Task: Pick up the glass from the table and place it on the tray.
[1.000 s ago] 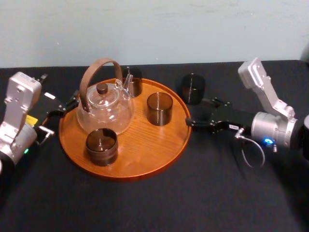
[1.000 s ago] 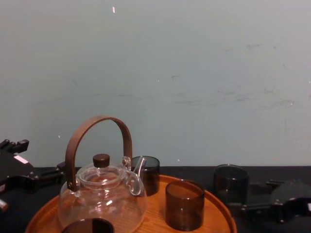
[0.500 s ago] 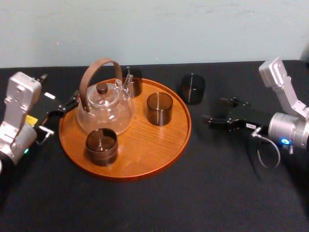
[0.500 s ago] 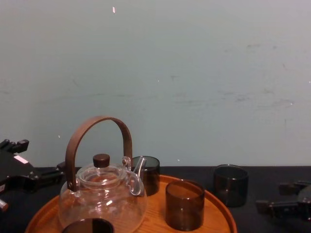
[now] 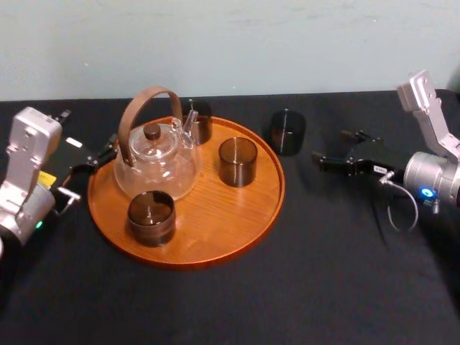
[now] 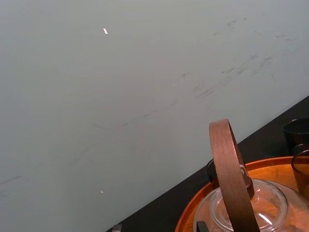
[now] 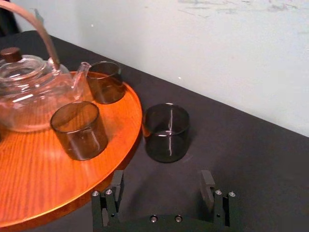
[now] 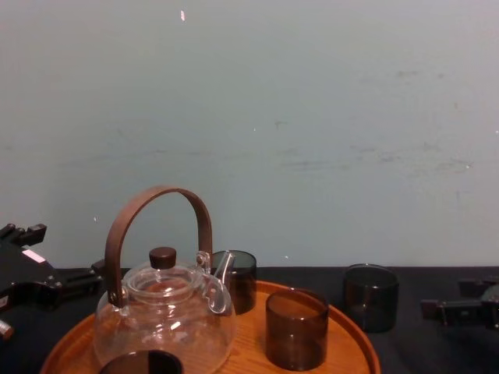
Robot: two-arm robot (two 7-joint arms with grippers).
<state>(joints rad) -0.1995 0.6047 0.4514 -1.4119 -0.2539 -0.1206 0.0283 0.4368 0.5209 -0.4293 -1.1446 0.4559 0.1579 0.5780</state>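
Note:
A dark smoked glass (image 5: 287, 131) (image 7: 166, 131) (image 8: 370, 296) stands upright on the black table (image 5: 302, 287), just off the far right rim of the round wooden tray (image 5: 215, 237) (image 7: 29, 193). My right gripper (image 5: 330, 149) (image 7: 161, 186) (image 8: 456, 302) hovers low to the right of the glass, a short gap away. It is open, with nothing between its fingers (image 7: 207, 183). My left gripper (image 5: 104, 152) (image 8: 54, 287) rests by the tray's left rim, open and holding nothing.
On the tray stand a glass teapot (image 5: 154, 164) with a brown arched handle and three dark glasses (image 5: 151, 217) (image 5: 237, 162) (image 5: 196, 118). A pale wall (image 5: 230, 43) closes off the table's far edge. Bare table lies in front of the tray and to its right.
My right gripper has drawn back to the right, away from the tray's rim and the glass, and stayed open. The left arm, the glass and the tray have not moved.

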